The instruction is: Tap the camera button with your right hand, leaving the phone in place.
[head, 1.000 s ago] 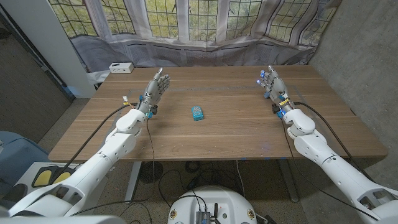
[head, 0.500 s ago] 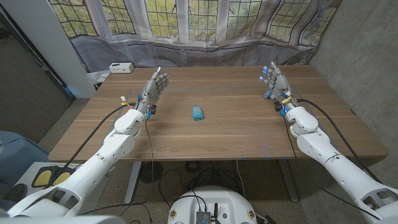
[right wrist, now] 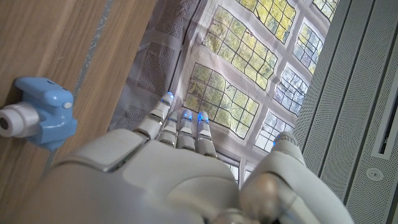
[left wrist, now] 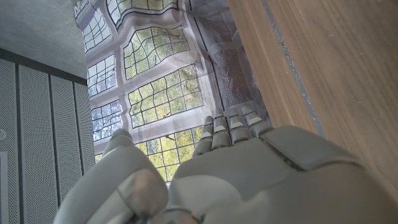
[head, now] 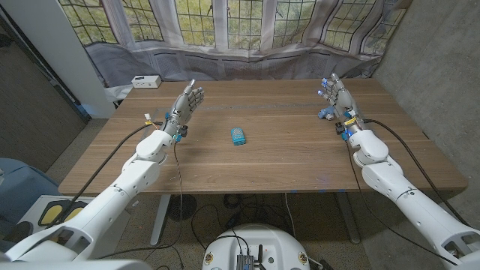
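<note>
Right hand (head: 335, 95): raised upright over the worktop (head: 285, 161) at upper right of the head view, fingers extended and slightly apart, holding nothing; forearm runs in from the lower-right corner. In the right wrist view the same hand (right wrist: 168, 168) is seen from behind, fingers (right wrist: 184, 124) pointing toward the window drape. A small blue-and-white object (right wrist: 38, 116) lies on the wood just beside it; in the head view it shows as a blue item (head: 328, 114) close to the hand's base.

Left hand (head: 187, 105): upper left of centre in the head view, also upright, fingers spread, nothing held; seen from behind in the left wrist view (left wrist: 236, 168).

Phone (head: 238, 136): small teal rectangle near frame centre, lying on the worktop between the two hands, well apart from both. Camera button too small to make out.

White box (head: 145, 81): far-left worktop corner.
</note>
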Motion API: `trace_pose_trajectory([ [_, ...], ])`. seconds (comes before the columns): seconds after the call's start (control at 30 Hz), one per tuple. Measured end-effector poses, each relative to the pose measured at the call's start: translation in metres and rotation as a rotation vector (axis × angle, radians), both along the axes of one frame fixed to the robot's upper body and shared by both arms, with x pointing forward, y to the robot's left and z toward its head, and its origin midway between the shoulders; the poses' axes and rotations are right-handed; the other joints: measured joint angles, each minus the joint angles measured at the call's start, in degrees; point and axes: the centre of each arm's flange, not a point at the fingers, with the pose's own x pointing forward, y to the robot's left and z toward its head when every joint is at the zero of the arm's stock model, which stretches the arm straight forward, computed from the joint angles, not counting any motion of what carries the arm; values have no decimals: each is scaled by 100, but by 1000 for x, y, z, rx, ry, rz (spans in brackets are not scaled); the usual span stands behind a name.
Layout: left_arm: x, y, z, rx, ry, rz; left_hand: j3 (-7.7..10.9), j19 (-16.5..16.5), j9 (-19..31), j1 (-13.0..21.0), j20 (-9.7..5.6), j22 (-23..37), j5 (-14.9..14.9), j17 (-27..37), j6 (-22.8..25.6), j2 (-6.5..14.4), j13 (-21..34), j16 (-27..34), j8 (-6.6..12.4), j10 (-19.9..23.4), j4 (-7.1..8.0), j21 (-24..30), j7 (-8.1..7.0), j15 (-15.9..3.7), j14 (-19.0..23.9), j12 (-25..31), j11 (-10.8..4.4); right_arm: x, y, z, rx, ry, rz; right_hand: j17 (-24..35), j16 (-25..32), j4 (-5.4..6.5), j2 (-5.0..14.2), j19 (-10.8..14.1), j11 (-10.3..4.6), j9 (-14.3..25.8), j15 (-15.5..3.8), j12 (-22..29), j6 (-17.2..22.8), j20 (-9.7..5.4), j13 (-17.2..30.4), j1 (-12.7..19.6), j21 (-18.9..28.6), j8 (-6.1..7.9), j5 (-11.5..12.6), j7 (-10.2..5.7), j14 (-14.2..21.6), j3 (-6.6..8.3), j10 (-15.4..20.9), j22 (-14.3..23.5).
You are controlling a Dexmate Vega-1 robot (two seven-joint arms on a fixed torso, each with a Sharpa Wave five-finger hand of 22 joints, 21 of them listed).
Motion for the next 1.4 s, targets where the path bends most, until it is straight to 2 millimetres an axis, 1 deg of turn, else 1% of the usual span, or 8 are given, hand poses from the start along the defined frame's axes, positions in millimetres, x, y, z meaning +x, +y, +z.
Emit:
trace_pose_trajectory([
  [0.23, 0, 0, 0, 6, 0, 3, -9, 0, 0, 0, 0, 0, -32, 0, 50, 0, 0, 0, 0, 62, -39, 0, 15, 31, 31, 0, -1, -4, -5, 0, 3, -11, -16, 0, 0, 0, 0, 57, 32, 0, 0, 0, 31, -42, 29, 0, 0, 0, 0, 31, 62, 0, 32, 0],
  [0.37, 0, 0, 1, 11, -5, 9, -9, 0, -1, 0, 0, 0, -32, 0, 58, 0, 0, 0, 0, 62, -39, 0, 24, 0, 62, 0, -1, -9, -12, -1, 2, -17, -30, 0, 0, 0, 0, 88, 40, 0, 0, 0, 51, -11, 29, 0, 0, 0, 0, 11, 62, 0, 40, 0],
  [0.53, 0, 0, 2, 10, -6, 8, -9, 28, -1, 0, 28, 0, -32, 1, 79, 0, 0, 0, 0, 92, -39, 0, 3, 0, 61, 0, -31, -10, -12, -1, 5, -23, -38, 0, 0, 0, 0, 88, 28, 0, 0, 0, 71, -11, 29, 0, 0, 0, 0, -10, 62, 0, 52, 0],
  [0.57, 0, 0, 2, 10, -6, 8, -9, 27, -1, 0, 28, 0, -32, 1, 78, 0, 0, 0, 0, 92, -39, 0, 3, 0, 61, 0, -31, -14, -19, -2, 1, -24, -50, 0, 0, 0, 0, 88, 18, 0, 0, 0, 71, -11, 29, 0, 0, 0, 0, -10, 62, 0, 62, 0],
  [0.87, -2, -5, 3, 8, -20, 17, -9, 27, -1, 0, 28, 0, -32, 14, 119, 0, 0, 0, 0, 122, -39, 0, 3, 1, 105, 0, 0, -19, -28, -2, -15, -34, -102, 0, 0, 0, 1, 87, -12, 0, 0, 0, 71, -11, 28, 1, -21, 0, 0, -10, 61, 0, 91, 0],
  [0.93, -3, -5, 4, 6, -22, 26, -9, 27, -1, 0, 27, 0, -32, 16, 119, 0, 0, 0, 0, 122, -39, 0, 3, 0, 106, 0, 0, -24, -36, -2, -29, -36, -125, 0, 0, 0, 24, 87, -22, 0, 2, 0, 94, -11, 28, 24, -21, 0, 0, -32, 63, 0, 101, 0],
  [1.13, -5, -7, 2, 5, -20, 32, -9, 26, -1, 0, 27, -1, -32, 15, 140, 0, 29, 0, 0, 122, -39, 0, 24, 10, 115, 0, 0, -26, -43, -2, -45, -37, -160, 0, 0, 0, 23, 87, -22, 0, 0, 0, 112, -11, 28, 23, -44, 0, 0, -51, 123, 0, 101, 0],
  [1.4, -6, -9, 2, 3, -20, 38, -27, 29, -1, 0, 30, -1, -32, 15, 139, 0, 29, 0, 0, 143, -57, -34, 24, 16, 126, 0, -22, -27, -50, -4, -65, -48, -194, 0, 0, -25, 53, 262, -63, 0, -40, 0, 143, -42, 28, 53, -44, 0, 0, -82, 246, 25, 203, 0],
])
